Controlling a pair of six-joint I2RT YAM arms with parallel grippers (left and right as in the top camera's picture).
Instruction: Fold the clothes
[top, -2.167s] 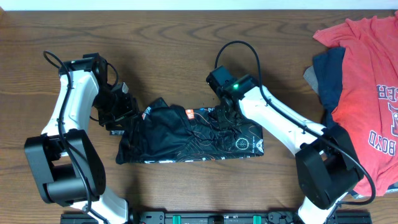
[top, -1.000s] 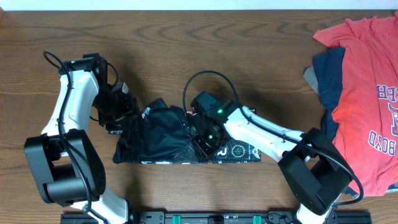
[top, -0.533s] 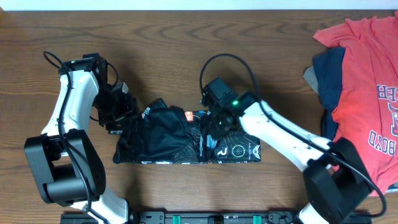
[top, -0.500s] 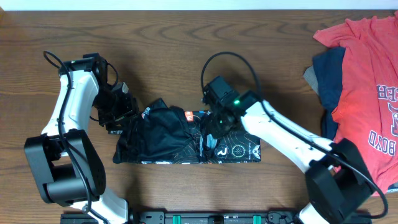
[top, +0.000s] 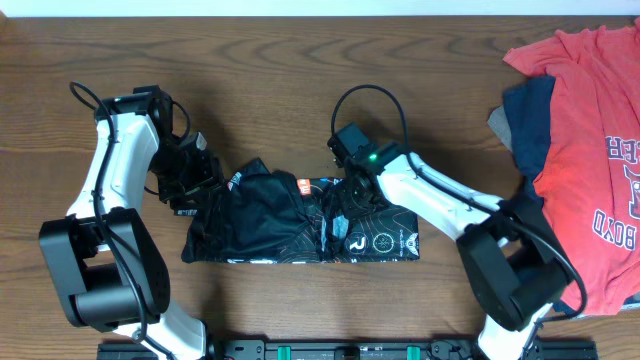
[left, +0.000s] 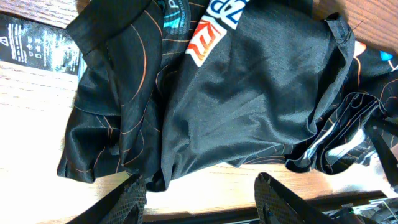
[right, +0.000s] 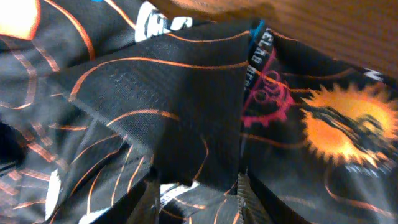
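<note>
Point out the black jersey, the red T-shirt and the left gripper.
black jersey (top: 262, 228): overhead view, on its dark bunched left half.
red T-shirt (top: 585, 110): overhead view, on plain red cloth above the lettering.
left gripper (left: 200, 186): left wrist view, midway between its two fingertips.

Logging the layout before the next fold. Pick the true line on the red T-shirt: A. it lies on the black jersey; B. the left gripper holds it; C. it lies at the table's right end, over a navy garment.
C: the red T-shirt lies spread at the right end of the table, overlapping the navy garment, apart from the black jersey.
</note>
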